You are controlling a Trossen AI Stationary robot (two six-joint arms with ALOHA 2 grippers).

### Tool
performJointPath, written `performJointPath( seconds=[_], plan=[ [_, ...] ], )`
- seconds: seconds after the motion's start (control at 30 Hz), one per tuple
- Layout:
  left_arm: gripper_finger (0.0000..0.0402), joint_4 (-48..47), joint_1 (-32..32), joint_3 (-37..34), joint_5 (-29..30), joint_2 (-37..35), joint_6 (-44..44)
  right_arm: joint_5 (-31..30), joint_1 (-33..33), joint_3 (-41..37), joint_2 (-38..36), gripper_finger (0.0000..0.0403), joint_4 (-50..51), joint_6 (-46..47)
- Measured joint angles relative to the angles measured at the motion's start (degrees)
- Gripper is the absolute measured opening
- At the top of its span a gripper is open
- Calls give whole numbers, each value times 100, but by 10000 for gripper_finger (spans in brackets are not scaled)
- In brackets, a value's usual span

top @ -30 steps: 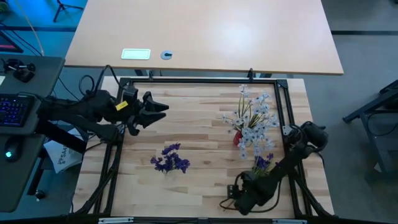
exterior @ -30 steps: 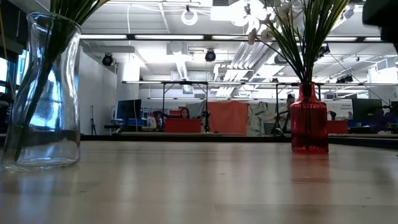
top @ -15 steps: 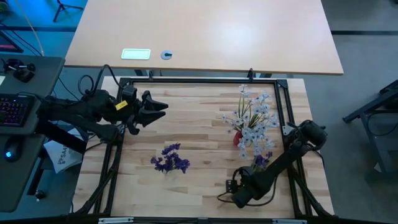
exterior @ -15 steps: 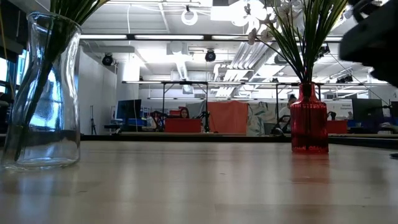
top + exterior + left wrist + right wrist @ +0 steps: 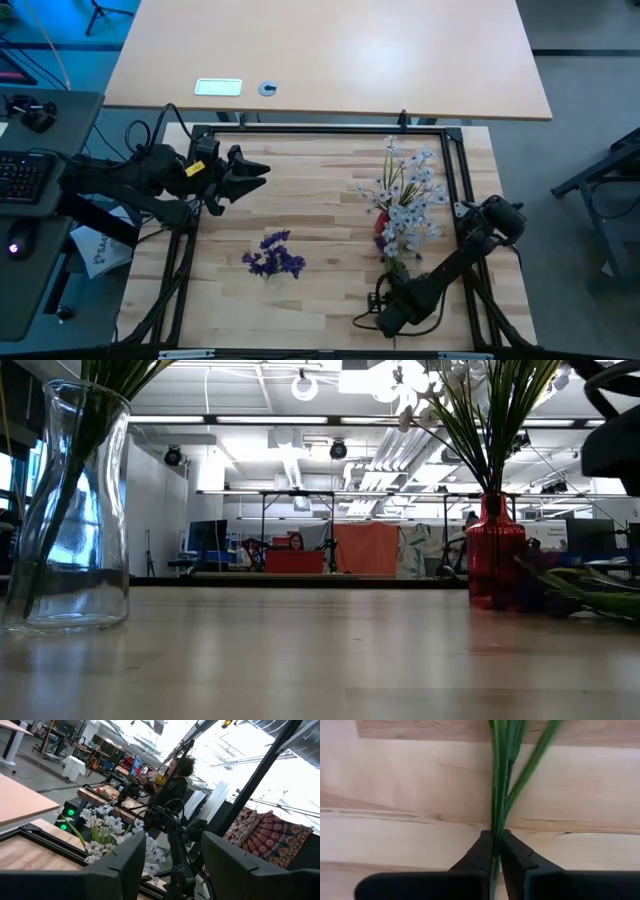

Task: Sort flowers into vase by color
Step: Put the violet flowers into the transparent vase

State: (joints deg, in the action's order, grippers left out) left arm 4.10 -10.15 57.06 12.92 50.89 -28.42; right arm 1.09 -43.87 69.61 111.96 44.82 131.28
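A purple flower sprig (image 5: 392, 252) lies near the table's right side, its blossom (image 5: 530, 575) beside the red vase (image 5: 381, 224), which holds white flowers (image 5: 405, 190). My right gripper (image 5: 384, 286) is just nearward of the sprig and shut on its green stem (image 5: 499, 780). A clear glass vase (image 5: 70, 510) left of centre holds purple flowers (image 5: 273, 255). My left gripper (image 5: 258, 172) hovers open at the far left, with nothing between its fingers (image 5: 120, 867). My right gripper pinches the sprig's thin green stem (image 5: 496, 822) between its two fingers (image 5: 482, 850), well away from the blossom. The fingers come from the table's near side, pointing straight down, and the stem runs on away from them. The sprig lies low over the table, leaves (image 5: 600, 592) and blossom end by the red vase.
A black metal frame (image 5: 320, 130) rims the wooden work surface. Bare wood (image 5: 320, 210) lies between the two vases. A larger tan table (image 5: 330, 50) stands beyond the far edge, and a person (image 5: 175, 780) shows in the room beyond the table.
The purple sprig has slid toward the table's left, to just beside the red vase, and now shows in the low view, lying by that vase. My right arm has shifted with it. My left gripper has kept still.
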Motion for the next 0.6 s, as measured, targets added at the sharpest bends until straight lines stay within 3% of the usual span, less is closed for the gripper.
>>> performJointPath(
  seconds=[0.1, 0.23, 0.37, 0.6],
  plan=[
    [182, 0, 0, 0, 34, 0, 0, -44, -224, 90, -194, 12, 147, -24],
    [182, 7, 0, 0, 38, -7, -5, 400, -695, 462, -640, 5, 630, -152],
    [182, 9, 0, 0, 41, -11, -46, 391, -1086, 694, -1024, 3, 647, -746],
    [182, 205, 0, 0, 117, -11, -41, 513, -1077, 833, -1330, 1, -912, -2853]
  ],
)
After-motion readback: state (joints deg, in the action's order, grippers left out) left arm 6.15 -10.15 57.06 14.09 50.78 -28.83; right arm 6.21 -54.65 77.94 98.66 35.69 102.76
